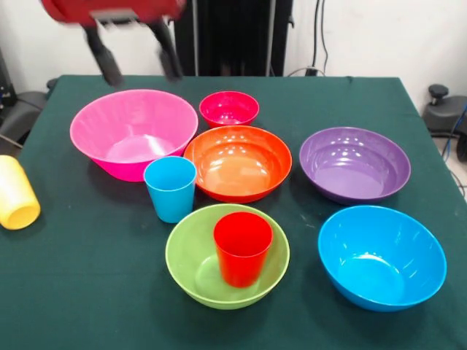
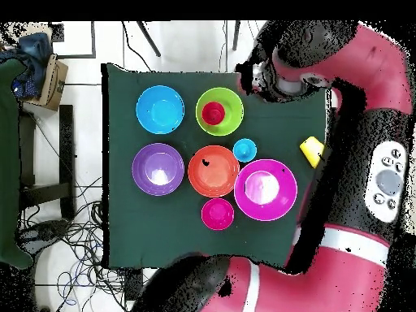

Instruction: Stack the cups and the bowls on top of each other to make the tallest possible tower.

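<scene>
My gripper (image 1: pixel 140 67) hangs blurred at the top left, open and empty, high over the near left part of the table. A red cup (image 1: pixel 242 246) stands upright inside the lime green bowl (image 1: pixel 188 261) at the front. A light blue cup (image 1: pixel 170 188) stands between the pink, orange (image 1: pixel 237 162) and green bowls. The small pink-red bowl (image 1: pixel 229 108), purple bowl (image 1: pixel 354 164) and blue bowl (image 1: pixel 381 257) sit singly. A yellow cup (image 1: pixel 16 193) lies on its side at the left edge. No other stack shows.
Everything rests on a dark green tablecloth (image 1: pixel 87 277). In the overhead view my red arm (image 2: pixel 382 162) curves round the table's right side and top corner, next to the yellow cup (image 2: pixel 311 150). A cardboard box (image 2: pixel 53 81) and cables lie on the floor.
</scene>
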`<move>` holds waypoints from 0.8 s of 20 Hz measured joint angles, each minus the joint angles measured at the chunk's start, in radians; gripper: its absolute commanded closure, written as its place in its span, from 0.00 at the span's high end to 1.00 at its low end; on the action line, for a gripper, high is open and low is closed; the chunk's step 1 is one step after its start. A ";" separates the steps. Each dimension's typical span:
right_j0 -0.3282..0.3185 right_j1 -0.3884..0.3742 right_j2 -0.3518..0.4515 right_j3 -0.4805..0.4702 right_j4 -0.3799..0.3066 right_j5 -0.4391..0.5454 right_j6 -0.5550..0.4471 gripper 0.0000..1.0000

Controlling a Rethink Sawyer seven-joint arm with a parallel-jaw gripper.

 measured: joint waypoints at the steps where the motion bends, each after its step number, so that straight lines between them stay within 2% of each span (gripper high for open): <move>1: -0.006 -0.014 -0.001 0.009 0.000 -0.009 0.000 1.00; 4: -0.026 -0.075 -0.008 0.063 -0.001 -0.086 0.000 1.00; 6: -0.035 -0.116 -0.013 0.111 -0.005 -0.176 0.000 1.00; 9: -0.041 -0.167 -0.020 0.184 -0.014 -0.350 0.000 1.00; 10: -0.042 -0.191 -0.024 0.225 -0.025 -0.470 0.000 1.00; 16: -0.039 -0.213 -0.030 0.291 -0.060 -0.682 0.000 1.00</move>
